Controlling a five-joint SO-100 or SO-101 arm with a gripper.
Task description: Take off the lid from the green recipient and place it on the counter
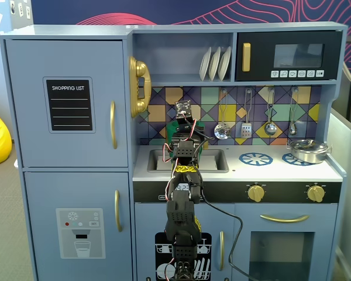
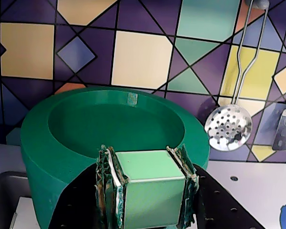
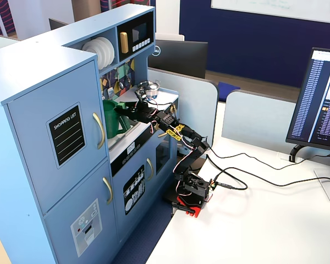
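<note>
Claw (image 2: 150, 191) clamped on the lid's (image 2: 109, 129) raised centre tab, pads tight against both side faces, lid seated on the green recipient (image 3: 111, 118) by the sink at 12 o'clock from the arm base. Lift straight up without tilting until the rim clears. Then carry toward 3 o'clock and set flat on bare bench (image 1: 275, 170), short of the steel pot (image 1: 309, 150).
</note>
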